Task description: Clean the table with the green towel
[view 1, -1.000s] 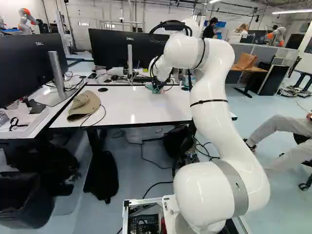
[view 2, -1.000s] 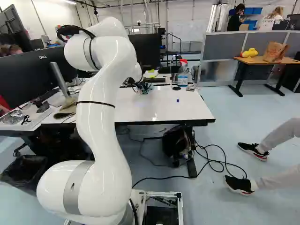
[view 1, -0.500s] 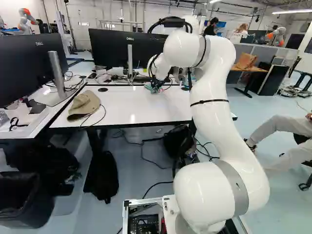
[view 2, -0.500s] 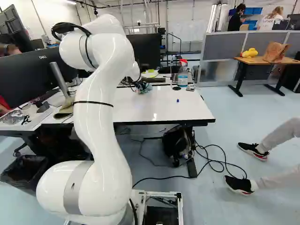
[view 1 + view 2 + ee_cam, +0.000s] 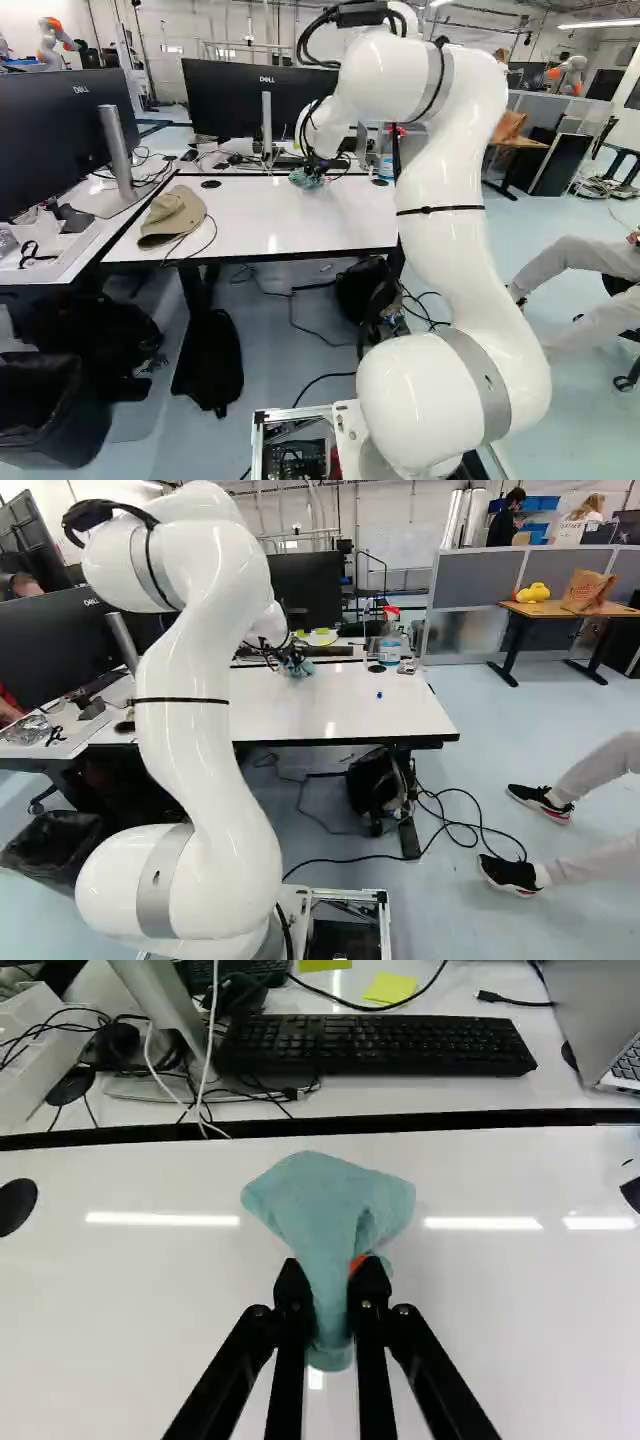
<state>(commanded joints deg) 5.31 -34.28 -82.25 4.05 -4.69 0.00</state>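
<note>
While the gripper [image 5: 331,1275] clamped the green towel [image 5: 322,1198] where it bunched, its free end fanned ahead.
That hold presumably left a wiping face for the tabletop [image 5: 140,1310].

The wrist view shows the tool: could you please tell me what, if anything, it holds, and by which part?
The tool holds the green towel by its narrow, bunched part; the wider part spreads ahead.

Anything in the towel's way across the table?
Nothing visible right beside the towel, in the claw. Farther along the table: cap and cable, left in left base view; small blue thing, right of towel in right base view.
</note>
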